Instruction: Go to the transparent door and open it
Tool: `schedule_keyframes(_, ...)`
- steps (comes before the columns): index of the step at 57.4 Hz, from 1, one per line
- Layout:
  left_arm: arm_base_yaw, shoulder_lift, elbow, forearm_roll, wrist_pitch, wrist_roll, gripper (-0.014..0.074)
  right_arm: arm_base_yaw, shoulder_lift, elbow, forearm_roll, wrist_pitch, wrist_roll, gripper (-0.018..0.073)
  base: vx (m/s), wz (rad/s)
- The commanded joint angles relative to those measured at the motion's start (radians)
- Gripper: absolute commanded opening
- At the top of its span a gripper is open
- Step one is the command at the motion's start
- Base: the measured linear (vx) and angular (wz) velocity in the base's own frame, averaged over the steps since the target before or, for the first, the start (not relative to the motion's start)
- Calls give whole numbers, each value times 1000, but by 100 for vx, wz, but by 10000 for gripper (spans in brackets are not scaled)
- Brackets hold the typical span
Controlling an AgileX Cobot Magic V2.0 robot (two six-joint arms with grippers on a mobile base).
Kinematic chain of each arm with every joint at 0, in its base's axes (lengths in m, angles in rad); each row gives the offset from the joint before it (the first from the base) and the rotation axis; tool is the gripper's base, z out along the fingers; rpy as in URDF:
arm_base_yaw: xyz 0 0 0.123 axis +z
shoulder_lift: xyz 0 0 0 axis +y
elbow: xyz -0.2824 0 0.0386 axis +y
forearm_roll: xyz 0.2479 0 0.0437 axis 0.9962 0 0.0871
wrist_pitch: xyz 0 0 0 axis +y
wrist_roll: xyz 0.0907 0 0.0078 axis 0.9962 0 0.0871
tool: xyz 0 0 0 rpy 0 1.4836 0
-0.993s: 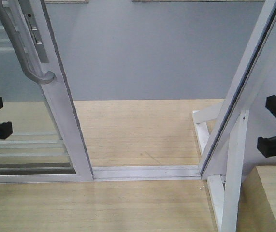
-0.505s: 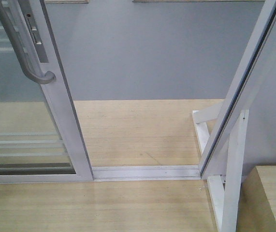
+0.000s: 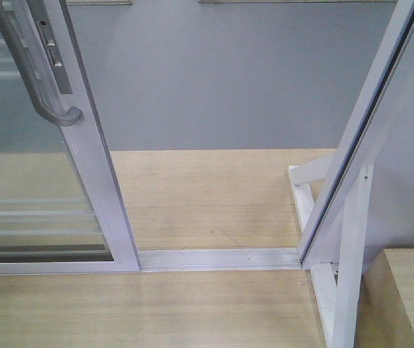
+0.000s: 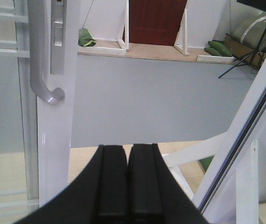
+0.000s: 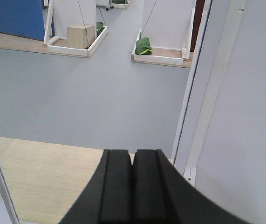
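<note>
Both tools pinched closed, empty: left tool (image 4: 128,186), right tool (image 5: 133,186). Transparent door (image 3: 98,181) stands open; drifting left risks clipping its frame.

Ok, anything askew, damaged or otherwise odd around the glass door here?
Nothing stands out. The clear glass door in its white frame is slid aside, its curved grey pull handle is intact, and the floor track shows no debris. Both tools are shut, holding nothing.

Bright, even indoor light, faint shadows, slightly soft focus throughout
</note>
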Motion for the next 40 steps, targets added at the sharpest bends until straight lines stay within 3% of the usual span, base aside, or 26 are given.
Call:
schedule_keyframes(1, -4, 8, -29, -23, -64, -1, 4, 0, 11, -28, -12, -73, 0, 0, 0, 0)
schedule_keyframes(11, -4, 8, -26, -6, -66, 5, 4, 0, 11, -28, -12, -73, 0, 0, 0, 0)
schedule_keyframes(17, -4, 8, -26, 127, -87, -47, 4, 0, 11, -28, -12, -73, 0, 0, 0, 0)
schedule_keyframes(25, -4, 8, -26, 381, -138, -322, 4, 0, 11, -28, -12, -73, 0, 0, 0, 0)
schedule_keyframes(28, -4, 8, -26, 451, -164, -380, 4, 0, 11, -28, -12, -73, -1, 0, 0, 0)
schedule_keyframes(40, -4, 8, -26, 552, -269, -361, 4, 0, 11, -28, -12, -73, -1, 0, 0, 0)
